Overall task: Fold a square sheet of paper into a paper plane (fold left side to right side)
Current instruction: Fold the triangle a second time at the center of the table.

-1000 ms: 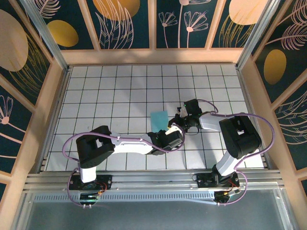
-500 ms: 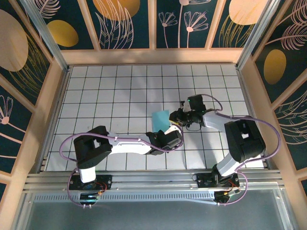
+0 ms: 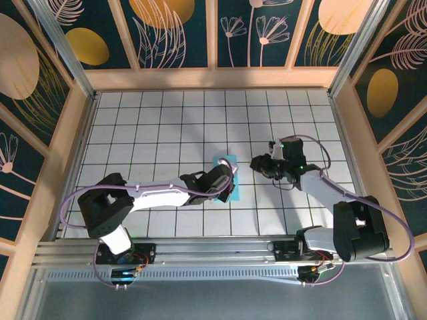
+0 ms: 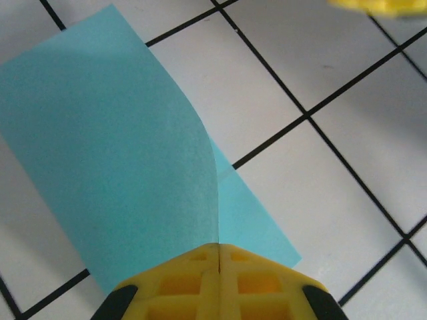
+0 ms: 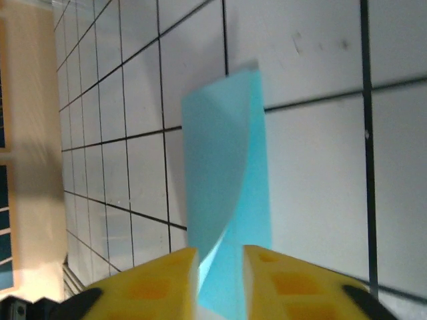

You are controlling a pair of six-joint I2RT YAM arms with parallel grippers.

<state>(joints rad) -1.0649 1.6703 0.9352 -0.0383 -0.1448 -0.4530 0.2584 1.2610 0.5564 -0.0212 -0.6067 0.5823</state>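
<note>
From above, one square sheet of paper [image 3: 225, 161] lies near the middle of the white tiled surface [image 3: 167, 120], folded over so that it shows as a narrow teal strip. Two arms reach in from the near edge. The left tool [image 3: 225, 181] sits over the strip's middle and hides part of it. The right tool [image 3: 255, 163] is just beside the strip's right edge, apart from it.

In the left wrist view, the two yellow fingers [image 4: 180, 283] are pressed together with no gap. The curved edge of the sheet's upper layer runs straight into their seam, pinched there. A second layer lies flat on the tiles beneath, sticking out to the right.

In the right wrist view, the two yellow fingers [image 5: 160, 280] stand a narrow gap apart, gripping nothing. The single sheet shows beyond them, one layer curling up off the other.
</note>
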